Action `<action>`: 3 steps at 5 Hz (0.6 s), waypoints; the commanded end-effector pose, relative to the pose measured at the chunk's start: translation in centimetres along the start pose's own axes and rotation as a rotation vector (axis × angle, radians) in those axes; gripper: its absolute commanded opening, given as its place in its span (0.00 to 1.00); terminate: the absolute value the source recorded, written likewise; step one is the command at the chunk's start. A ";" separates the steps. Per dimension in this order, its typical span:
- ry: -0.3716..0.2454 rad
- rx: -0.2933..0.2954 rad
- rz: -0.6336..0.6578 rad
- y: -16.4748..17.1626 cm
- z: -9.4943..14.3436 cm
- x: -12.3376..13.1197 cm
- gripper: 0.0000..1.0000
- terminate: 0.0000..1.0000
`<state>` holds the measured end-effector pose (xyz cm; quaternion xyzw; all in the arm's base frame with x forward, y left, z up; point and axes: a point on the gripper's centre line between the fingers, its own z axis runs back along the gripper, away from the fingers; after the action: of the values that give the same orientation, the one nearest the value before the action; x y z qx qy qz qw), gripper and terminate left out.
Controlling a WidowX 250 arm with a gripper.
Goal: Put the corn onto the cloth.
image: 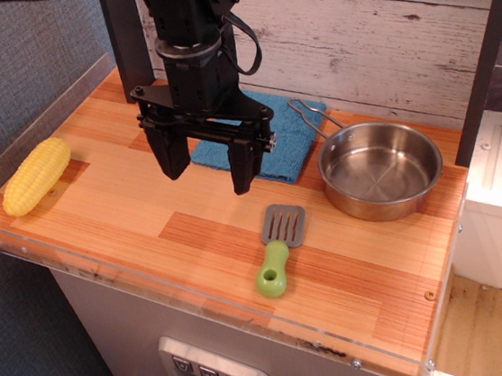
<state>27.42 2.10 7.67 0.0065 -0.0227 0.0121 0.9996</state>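
Observation:
The yellow corn (36, 176) lies on the wooden table near its left edge, tilted with one end toward the back. The blue cloth (284, 139) lies flat at the back middle, partly hidden behind my gripper. My gripper (206, 171) hangs above the table in front of the cloth, well to the right of the corn. Its two black fingers (171, 152) are spread apart and hold nothing.
A steel pan (380, 170) with a wire handle stands to the right of the cloth. A grey spatula with a green handle (280, 248) lies in front of the pan. A clear raised rim (13, 165) runs along the table's left and front edges. A plank wall stands behind.

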 end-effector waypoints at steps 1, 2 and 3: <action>0.000 0.000 0.000 0.0 0.0 0.0 1.00 0.00; 0.023 -0.014 0.011 1.9 -0.5 -0.2 1.00 0.00; 0.023 -0.064 0.043 3.5 -0.3 -0.3 1.00 0.00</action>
<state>26.44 5.40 6.61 -0.0319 0.0077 0.0325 0.9989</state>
